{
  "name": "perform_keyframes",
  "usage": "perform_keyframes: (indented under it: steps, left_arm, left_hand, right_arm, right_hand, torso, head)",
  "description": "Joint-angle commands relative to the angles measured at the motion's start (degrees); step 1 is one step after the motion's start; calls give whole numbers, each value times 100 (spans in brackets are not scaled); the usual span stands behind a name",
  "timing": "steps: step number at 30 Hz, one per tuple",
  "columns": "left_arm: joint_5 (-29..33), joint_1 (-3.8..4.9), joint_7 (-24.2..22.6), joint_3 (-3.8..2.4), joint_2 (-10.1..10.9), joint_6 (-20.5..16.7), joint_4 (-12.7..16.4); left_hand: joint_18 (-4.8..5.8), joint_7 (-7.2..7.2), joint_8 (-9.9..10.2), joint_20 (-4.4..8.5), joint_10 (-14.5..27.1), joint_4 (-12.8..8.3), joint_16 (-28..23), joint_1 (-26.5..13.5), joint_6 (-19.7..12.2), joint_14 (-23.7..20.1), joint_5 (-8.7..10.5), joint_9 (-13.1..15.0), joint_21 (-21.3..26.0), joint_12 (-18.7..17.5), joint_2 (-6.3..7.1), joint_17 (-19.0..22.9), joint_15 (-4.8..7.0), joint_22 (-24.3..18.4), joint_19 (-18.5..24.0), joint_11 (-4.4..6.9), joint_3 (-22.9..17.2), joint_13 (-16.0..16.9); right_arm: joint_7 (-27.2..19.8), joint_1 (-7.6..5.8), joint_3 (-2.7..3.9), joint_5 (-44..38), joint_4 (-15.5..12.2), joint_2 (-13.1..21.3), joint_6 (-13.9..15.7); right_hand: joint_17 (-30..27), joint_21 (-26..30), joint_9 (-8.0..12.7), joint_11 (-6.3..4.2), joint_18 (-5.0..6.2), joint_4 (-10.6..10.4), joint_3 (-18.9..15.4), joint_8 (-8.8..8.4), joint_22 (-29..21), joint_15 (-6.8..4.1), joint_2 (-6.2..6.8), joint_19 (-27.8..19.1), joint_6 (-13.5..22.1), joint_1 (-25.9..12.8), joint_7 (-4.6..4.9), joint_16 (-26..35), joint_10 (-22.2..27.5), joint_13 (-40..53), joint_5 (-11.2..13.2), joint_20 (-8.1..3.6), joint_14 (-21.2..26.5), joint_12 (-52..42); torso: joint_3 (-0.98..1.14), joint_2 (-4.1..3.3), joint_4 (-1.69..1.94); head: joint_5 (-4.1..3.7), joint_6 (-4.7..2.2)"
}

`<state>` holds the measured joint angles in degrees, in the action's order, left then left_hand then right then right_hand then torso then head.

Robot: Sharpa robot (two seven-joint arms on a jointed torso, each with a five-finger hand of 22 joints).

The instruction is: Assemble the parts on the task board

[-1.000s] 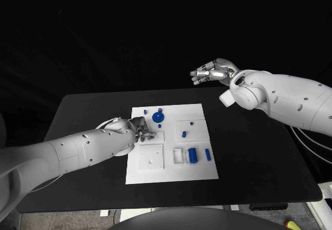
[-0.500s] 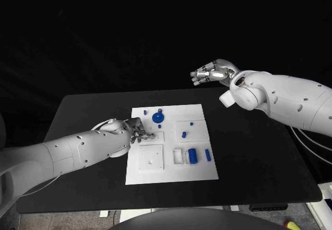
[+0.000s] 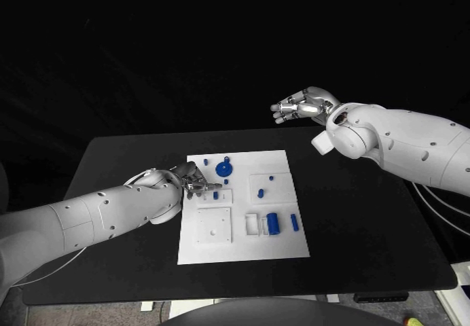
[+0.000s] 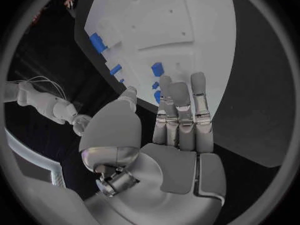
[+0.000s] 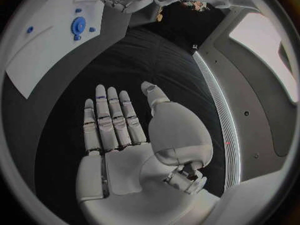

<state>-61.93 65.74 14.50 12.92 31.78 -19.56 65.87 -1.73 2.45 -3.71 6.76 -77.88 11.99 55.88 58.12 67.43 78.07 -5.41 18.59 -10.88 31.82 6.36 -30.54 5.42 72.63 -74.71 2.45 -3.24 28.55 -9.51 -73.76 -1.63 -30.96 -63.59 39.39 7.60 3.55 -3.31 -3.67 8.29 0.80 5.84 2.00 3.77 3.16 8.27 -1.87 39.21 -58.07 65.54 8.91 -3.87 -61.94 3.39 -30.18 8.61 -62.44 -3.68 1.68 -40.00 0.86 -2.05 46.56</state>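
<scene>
The white task board (image 3: 245,238) lies in the middle of the black table. On it are a round blue part (image 3: 224,166), several small blue parts such as one (image 3: 261,192) mid-board, and two longer ones (image 3: 272,221) near the right edge. My left hand (image 3: 194,182) hovers at the board's left edge with its fingers (image 4: 178,102) straight and close together, holding nothing. A small blue part (image 3: 215,195) stands just beyond its fingertips. My right hand (image 3: 305,105) is raised past the table's far edge, its palm (image 5: 125,150) flat and empty.
White recessed blocks (image 3: 214,224) sit on the board's near left part. Bare black table (image 3: 372,224) extends to the right of the board and in front of it. The round blue part (image 5: 78,25) and the board (image 5: 37,60) lie far from my right hand.
My left hand has shifted slightly toward the far side and opened its fingers slightly, uncovering a small blue part by its fingertips. The right hand has barely moved.
</scene>
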Motion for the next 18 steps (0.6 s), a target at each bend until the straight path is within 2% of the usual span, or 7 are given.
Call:
perform_keyframes:
  steps: [1, 2, 3, 4, 7, 12, 18]
  left_arm:
    - [325, 32, -581, -61, 40, -395, 94]
    - [314, 38, -621, -75, 54, -411, 116]
    - [242, 61, -717, -110, 88, -448, 178]
    - [196, 78, -760, -124, 104, -467, 210]
    - [-58, 166, -901, -158, 147, -486, 320]
    - [-629, 329, -1026, -179, 84, -394, 323]
    - [-1244, 423, -1134, -179, -169, -325, 58]
  left_hand:
    - [104, 18, -7, -51, 84, -573, -134, 409, -14, -57, -255, -23, 157, -155, -450, 91, -24, -102, -7, -46, 67, -227]
    - [110, 13, -4, -62, 117, -774, -205, 644, -15, -90, -522, -36, 210, -224, -532, 128, -33, -139, 20, -51, 50, -293]
    - [125, 22, 5, -92, 312, -1297, -423, 1370, -55, -254, -937, -74, 338, -480, -676, 232, -76, -226, 129, -94, -220, -485]
    - [117, 65, 7, -113, 381, -1535, -526, 1610, -65, -295, -875, -132, 405, -687, -703, 285, -108, -273, 173, -129, -408, -669]
    - [5, 208, 3, -174, 300, -2187, -640, 1890, 37, -326, -830, -391, 448, -1800, -623, 333, -189, -178, 225, -252, -860, -1733]
    - [-107, 291, 8, -221, 136, -2547, -644, 2051, -44, -320, -614, -766, 284, -2495, -603, 319, -233, 290, 344, -338, -951, -2414]
    - [-215, 284, 11, -264, 267, -2705, -633, 2171, -140, -288, -461, -1067, 91, -2827, -666, 308, -282, 382, 414, -457, -903, -2496]
  right_arm:
    - [-26, 3, 3, -40, 11, 6, -45]
    - [-26, 3, 3, -40, 15, 7, -44]
    - [-26, 4, 3, -40, 29, 9, -41]
    - [-26, 4, 3, -40, 37, 10, -39]
    - [-28, 4, 3, -40, 71, 11, -30]
    - [-31, 4, 3, -37, 110, 2, -20]
    - [-34, 4, 3, -49, 132, -27, -19]
  right_hand:
    - [-6, 7, 8, 5, 2, -32, -25, -21, -2, 18, 35, 3, 1, -4, -3, 23, -18, -7, -32, -3, -19, 28]
    - [-6, 7, 8, 5, 2, -32, -25, -21, -2, 18, 35, 3, 1, -4, -3, 23, -18, -7, -32, -3, -19, 28]
    - [-6, 7, 8, 5, 2, -25, -23, -21, -2, 17, 34, 0, 1, 5, -3, 23, -16, -7, -25, -3, -21, 28]
    - [-6, 7, 8, 5, 2, -25, -23, -21, -2, 17, 34, 0, 1, 5, -3, 23, -16, -7, -25, -3, -21, 28]
    - [-6, 7, 9, 5, 2, -16, -18, -21, -2, 17, 33, -2, 5, 16, -2, 23, -13, -7, -22, -3, -22, 28]
    - [-6, 7, 9, 5, 2, -16, -18, -21, -2, 17, 33, -2, 5, 16, -2, 23, -13, -7, -22, -3, -22, 28]
    - [-6, 6, 9, 6, 3, -11, -17, -22, -2, 18, 34, 1, 9, 15, -1, 24, -11, -7, -24, -3, -21, 28]
  torso:
    - [2, -3, -6]
    - [3, -2, -6]
    - [4, -1, -7]
    - [5, 0, -5]
    - [3, -1, -6]
    - [1, -5, -10]
    - [-4, -15, -21]
  head:
    - [-7, -34]
    - [-8, -36]
    - [-9, -47]
    - [-9, -53]
    - [-8, -79]
    - [3, -112]
    - [19, -138]
